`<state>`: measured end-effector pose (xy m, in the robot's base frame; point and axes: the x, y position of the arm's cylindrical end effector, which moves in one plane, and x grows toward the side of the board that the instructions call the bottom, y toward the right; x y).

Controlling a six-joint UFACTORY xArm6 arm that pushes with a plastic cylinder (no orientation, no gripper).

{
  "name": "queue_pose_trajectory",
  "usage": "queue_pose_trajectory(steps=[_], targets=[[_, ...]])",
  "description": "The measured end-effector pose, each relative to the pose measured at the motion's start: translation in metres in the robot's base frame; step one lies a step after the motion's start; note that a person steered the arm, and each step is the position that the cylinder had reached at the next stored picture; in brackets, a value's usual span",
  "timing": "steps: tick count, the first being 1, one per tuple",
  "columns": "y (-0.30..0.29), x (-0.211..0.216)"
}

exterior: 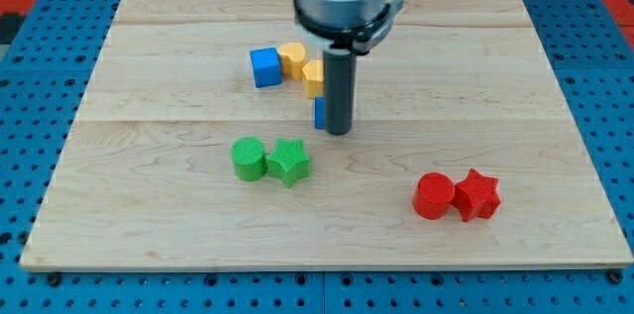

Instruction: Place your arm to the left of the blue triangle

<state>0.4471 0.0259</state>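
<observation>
The wooden board (149, 205) spreads beneath my tip (338, 133), a plain rod with no jaws, holding nothing. The blue triangle (320, 112), mostly hidden, touches the rod's view-left side. Blue cube (264, 66) and two yellow blocks (292, 57) sit up-left; green pair (268, 159) down-left; red pair (456, 195) down-right.

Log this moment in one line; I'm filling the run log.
tip: at right edge of blue block, mostly hidden behind rod | left side not reached | yellow block just above
</observation>
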Motion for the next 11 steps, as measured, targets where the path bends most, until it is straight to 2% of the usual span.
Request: queue_pose_trajectory(steps=[2,3,4,6,8,9,10,11], targets=[[-0.08,-0.017],[-0.08,-0.019],[-0.112,-0.02],[-0.113,-0.043],[-0.107,-0.043],[-0.083,-0.039],[-0.063,0.009],[-0.015,0.025]])
